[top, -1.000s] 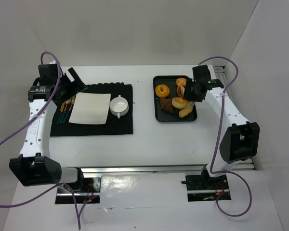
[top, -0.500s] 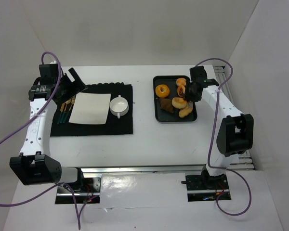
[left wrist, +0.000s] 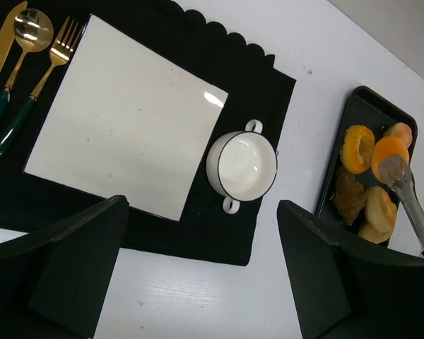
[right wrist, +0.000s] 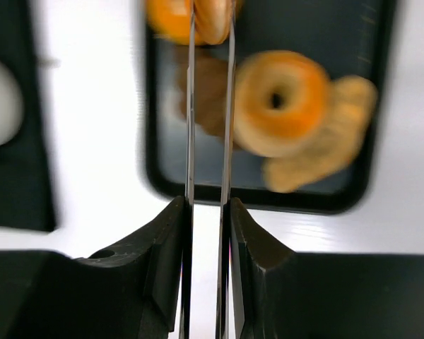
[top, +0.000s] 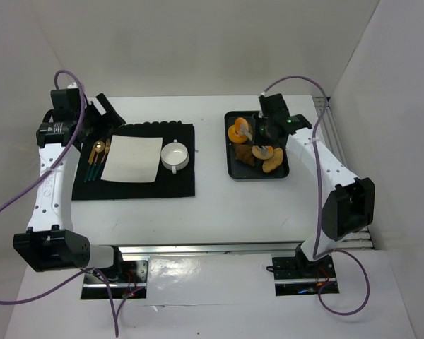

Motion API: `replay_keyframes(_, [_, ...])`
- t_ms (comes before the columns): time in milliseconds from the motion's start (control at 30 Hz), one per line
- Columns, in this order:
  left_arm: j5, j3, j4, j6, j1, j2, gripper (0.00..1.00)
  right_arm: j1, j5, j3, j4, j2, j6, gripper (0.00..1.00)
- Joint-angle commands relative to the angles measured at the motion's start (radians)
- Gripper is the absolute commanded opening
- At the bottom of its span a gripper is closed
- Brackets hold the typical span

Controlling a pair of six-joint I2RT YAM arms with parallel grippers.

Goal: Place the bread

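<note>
Right gripper [right wrist: 208,205]: clenched on the long metal tongs [right wrist: 191,127], and I've got one blade against each finger.
Tongs' catch: a round golden-orange bun [left wrist: 389,150], pinched at the tips above the black rectangular tray [top: 230,168]. My wrist view cuts it off at the top edge.
Other bread: on the tray. The ring-shaped doughnut [right wrist: 279,102] is blurred, with a pale oval piece [right wrist: 325,148] touching it and a brown piece [right wrist: 206,85] partly hidden behind the blades.
Left gripper [left wrist: 201,205]: released, fingers wide apart, above the black placemat [left wrist: 268,92].
Can't tell: whether the held bun touches the orange piece behind it.
</note>
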Motion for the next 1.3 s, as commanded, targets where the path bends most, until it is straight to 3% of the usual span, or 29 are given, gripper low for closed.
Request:
replay_keyframes(0, [0.009, 0.061, -0.005, 0.029, 0.014, 0.001, 1.00, 0.122, -0.016, 0.123, 0.010, -0.041, 0.016, 0.27])
replay_keyframes(233, [-0.023, 0.084, -0.025, -0.016, 0.024, -0.020, 1.00, 0.372, -0.089, 0.331, 0.084, 0.146, 0.036, 0.27])
replay_keyframes(367, [-0.013, 0.095, -0.015, -0.030, 0.033, -0.043, 1.00, 0.486, -0.129, 0.555, 0.073, 0.374, 0.036, 0.28])
replay_keyframes(533, [-0.034, 0.104, -0.025, -0.030, 0.045, -0.053, 1.00, 0.551, -0.195, 0.770, 0.102, 0.549, 0.025, 0.28])
replay_keyframes(767, [-0.016, 0.104, -0.034, -0.011, 0.054, -0.071, 1.00, 0.595, -0.234, 0.861, 0.180, 0.718, 0.037, 0.30])
replay_keyframes(900, [0.006, 0.104, -0.054, -0.011, 0.054, -0.071, 1.00, 0.595, -0.243, 0.882, 0.190, 0.762, 0.037, 0.35])
replay_keyframes(933, [0.006, 0.104, -0.054, -0.011, 0.054, -0.080, 1.00, 0.595, -0.255, 0.897, 0.190, 0.772, 0.046, 0.38])
replay_keyframes(967, [0.006, 0.095, -0.054, -0.011, 0.054, -0.080, 1.00, 0.595, -0.255, 0.916, 0.190, 0.781, 0.046, 0.51])
replay_keyframes(1000, [0.006, 0.095, -0.063, -0.011, 0.054, -0.091, 1.00, 0.595, -0.255, 0.916, 0.181, 0.781, 0.046, 0.53])
replay_keyframes(1267, [-0.005, 0.116, -0.095, -0.002, 0.054, -0.091, 1.00, 0.541, -0.237, 0.813, 0.230, 0.605, 0.046, 0.54])
